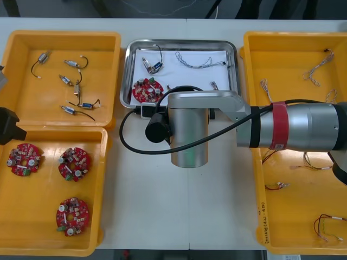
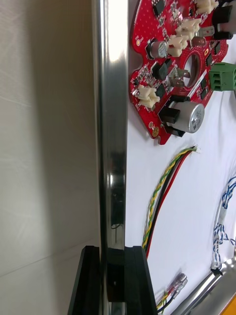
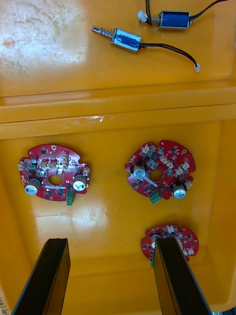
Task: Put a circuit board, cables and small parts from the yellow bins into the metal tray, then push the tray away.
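The metal tray point(image 1: 233, 51), white inside, lies at the table's far middle. It holds a red circuit board point(image 1: 147, 90), a small metal part point(image 1: 152, 65) and a blue and white cable point(image 1: 198, 62). My right gripper point(image 1: 144, 111) is at the middle of the tray's near edge. In the right wrist view this gripper point(image 2: 112, 252) is shut on the tray's rim point(image 2: 110, 123), one finger outside and one inside. The circuit board point(image 2: 174, 64), a red and yellow cable point(image 2: 164, 194) and the blue and white cable point(image 2: 222, 216) lie just past it. My left gripper point(image 3: 110, 280) hangs open over the near left bin.
The far left yellow bin point(image 1: 65, 34) holds several small metal parts point(image 1: 76, 86). Three circuit boards point(image 1: 73, 164) lie in the near left bin point(image 1: 103, 189). The right bins point(image 1: 255, 162) hold cables. The left gripper point(image 1: 8, 125) sits at the table's left edge.
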Available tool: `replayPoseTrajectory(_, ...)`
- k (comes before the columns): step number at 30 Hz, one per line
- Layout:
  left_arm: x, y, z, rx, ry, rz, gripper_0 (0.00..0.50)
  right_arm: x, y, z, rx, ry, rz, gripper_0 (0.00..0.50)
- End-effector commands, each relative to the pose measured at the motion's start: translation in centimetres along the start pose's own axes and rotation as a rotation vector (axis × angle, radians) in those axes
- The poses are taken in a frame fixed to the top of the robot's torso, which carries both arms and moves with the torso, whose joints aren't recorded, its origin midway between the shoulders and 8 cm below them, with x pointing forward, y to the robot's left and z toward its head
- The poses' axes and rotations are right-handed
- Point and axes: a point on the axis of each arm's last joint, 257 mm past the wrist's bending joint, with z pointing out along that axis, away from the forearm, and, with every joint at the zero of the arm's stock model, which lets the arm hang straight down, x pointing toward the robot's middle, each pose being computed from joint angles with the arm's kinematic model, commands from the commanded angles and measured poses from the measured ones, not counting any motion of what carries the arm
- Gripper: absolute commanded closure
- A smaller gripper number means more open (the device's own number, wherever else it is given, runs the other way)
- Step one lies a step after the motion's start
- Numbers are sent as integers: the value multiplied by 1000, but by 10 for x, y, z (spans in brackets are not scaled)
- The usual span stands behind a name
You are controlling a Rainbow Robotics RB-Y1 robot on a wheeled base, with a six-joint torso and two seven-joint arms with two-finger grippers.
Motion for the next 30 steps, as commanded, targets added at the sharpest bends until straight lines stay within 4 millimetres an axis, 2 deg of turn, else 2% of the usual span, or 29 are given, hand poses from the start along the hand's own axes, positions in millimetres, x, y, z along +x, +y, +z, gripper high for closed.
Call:
replayPoseTrajectory(1,-1,20,-12,-58,-9,19,0,-25,-23,-7,53,-41,-50,500)
replayPoseTrajectory(30,-1,20,-12,-58,-9,19,0,-23,-76,14,127,-56,-31,500)
